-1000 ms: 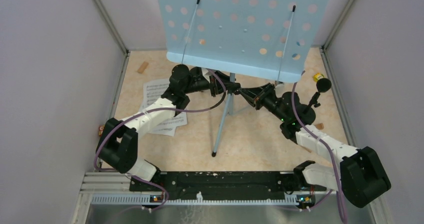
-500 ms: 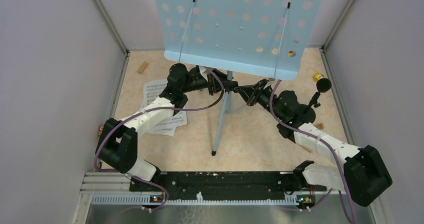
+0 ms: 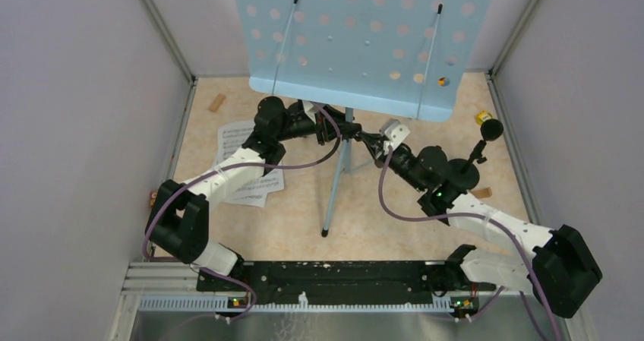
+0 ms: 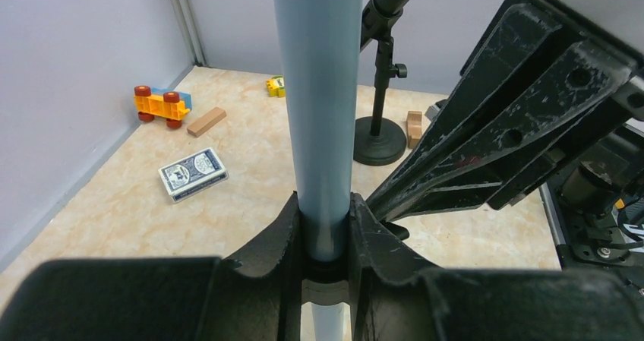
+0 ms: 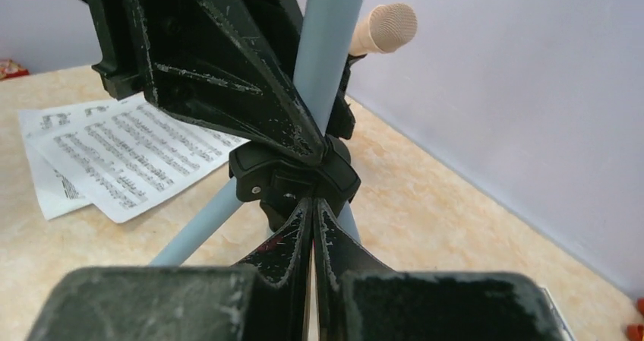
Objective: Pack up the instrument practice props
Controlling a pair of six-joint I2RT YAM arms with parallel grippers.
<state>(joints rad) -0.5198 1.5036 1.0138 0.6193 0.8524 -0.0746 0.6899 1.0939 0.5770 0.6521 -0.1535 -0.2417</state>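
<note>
The light-blue perforated music rack [image 3: 357, 37] stands on its pole [image 3: 343, 162] mid-table. My left gripper [image 3: 338, 132] is shut round the pole [image 4: 319, 90], which sits tight between its fingers [image 4: 285, 231]. My right gripper [image 3: 372, 140] comes from the right, jaws nearly together, pinching the black clamp knob [image 5: 292, 178] on the pole's collar. White sheet-music pages [image 3: 241, 159] lie left of the stand, under my left arm. A black microphone [image 3: 490, 128] stands in its round-based holder [image 3: 463, 175] at the right. A beige microphone [image 5: 383, 28] shows behind the pole.
A blue-patterned card box [image 4: 193, 172], a toy car [image 4: 159, 104] and a wooden block [image 4: 206, 121] lie beyond the pole. Another wooden block [image 3: 217, 102] lies at the far left. Grey walls [image 3: 91, 128] close the table on three sides. The tripod legs [image 3: 330, 216] spread toward me.
My right wrist has rolled at the collar while staying on the knob, and its forearm has swung lower. The rack has turned and shifted slightly left. My left arm has not moved.
</note>
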